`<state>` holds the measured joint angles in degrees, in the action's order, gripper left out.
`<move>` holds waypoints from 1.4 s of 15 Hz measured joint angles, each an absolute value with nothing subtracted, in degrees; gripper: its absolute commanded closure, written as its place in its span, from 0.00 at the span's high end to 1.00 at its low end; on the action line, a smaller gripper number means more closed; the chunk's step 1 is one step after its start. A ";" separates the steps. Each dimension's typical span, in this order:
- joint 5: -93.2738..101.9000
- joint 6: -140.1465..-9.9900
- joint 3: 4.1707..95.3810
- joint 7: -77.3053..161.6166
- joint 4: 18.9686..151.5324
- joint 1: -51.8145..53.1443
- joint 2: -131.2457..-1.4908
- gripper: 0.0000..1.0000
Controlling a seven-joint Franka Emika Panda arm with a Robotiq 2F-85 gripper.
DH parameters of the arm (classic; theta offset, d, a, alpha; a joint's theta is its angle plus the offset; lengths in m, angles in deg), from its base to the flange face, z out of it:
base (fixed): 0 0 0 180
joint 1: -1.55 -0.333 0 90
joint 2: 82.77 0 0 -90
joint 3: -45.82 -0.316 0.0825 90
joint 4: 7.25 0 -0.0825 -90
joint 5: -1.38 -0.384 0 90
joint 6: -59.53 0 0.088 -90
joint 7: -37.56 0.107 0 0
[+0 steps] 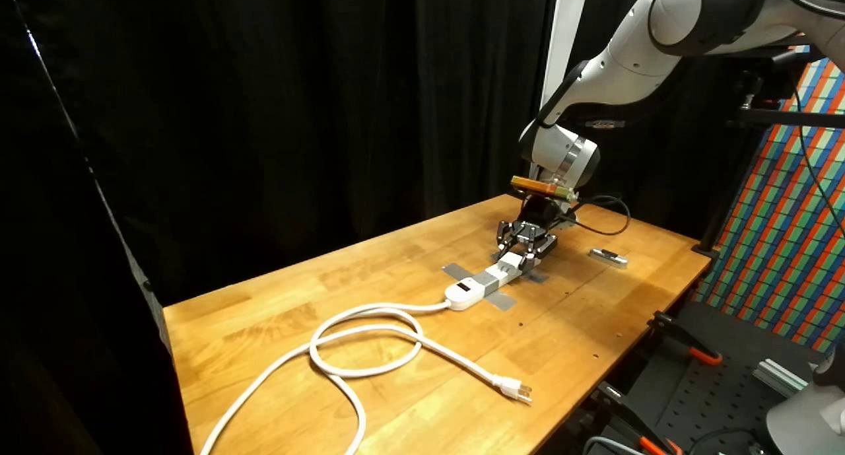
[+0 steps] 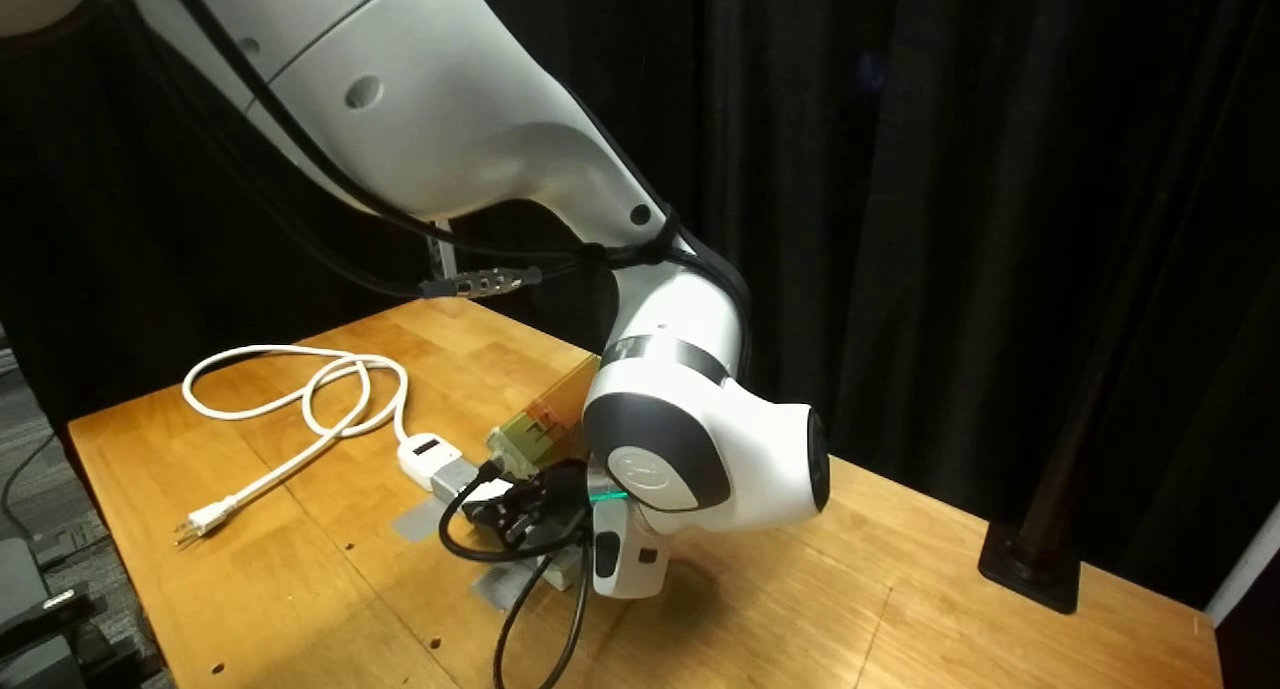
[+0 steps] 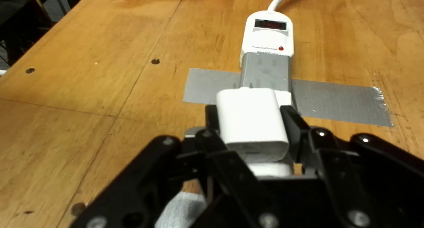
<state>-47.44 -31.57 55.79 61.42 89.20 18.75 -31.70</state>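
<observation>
**Gripper [image 3: 250,119] holding a white charger block [image 3: 248,112] over a power strip [image 3: 275,39]**

In the wrist view, the gripper stands narrowed on the block, pinching it between black pads [image 3: 294,121] at its 9 o'clock and 3 o'clock sides. Two thin prongs [image 3: 251,85] show at its 12 o'clock edge. The block overlaps the strip; whether the two touch cannot be told. The strip's rounded end, with a red light [image 3: 281,48], lies at 12 o'clock from the grip. Gray tape [image 3: 341,102] crosses the strip, one end reaching toward 3 o'clock. In an exterior view, from the gripper, a looped white cord [image 1: 360,374] lies on the wooden table [image 1: 251,310] at 8 o'clock, its pronged plug [image 1: 508,384] at 6 o'clock, and a small silver-and-black object [image 1: 608,257] at 3 o'clock.
</observation>
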 measured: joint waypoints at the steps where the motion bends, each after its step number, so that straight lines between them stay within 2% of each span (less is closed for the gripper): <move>1: -47.45 -31.57 55.80 61.42 89.20 18.75 -31.70 0.23; 6: -46.99 -35.88 56.71 61.09 89.36 17.35 -34.43 0.23; 11: -40.60 -43.21 57.83 62.50 93.27 11.23 -42.70 0.23; 17: -29.45 -59.26 58.23 72.09 103.00 3.32 -48.40 0.23; 21: -27.72 -65.72 56.91 75.23 107.51 1.57 -50.69 0.23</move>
<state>-27.72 -65.72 56.91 75.23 107.51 1.57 -50.69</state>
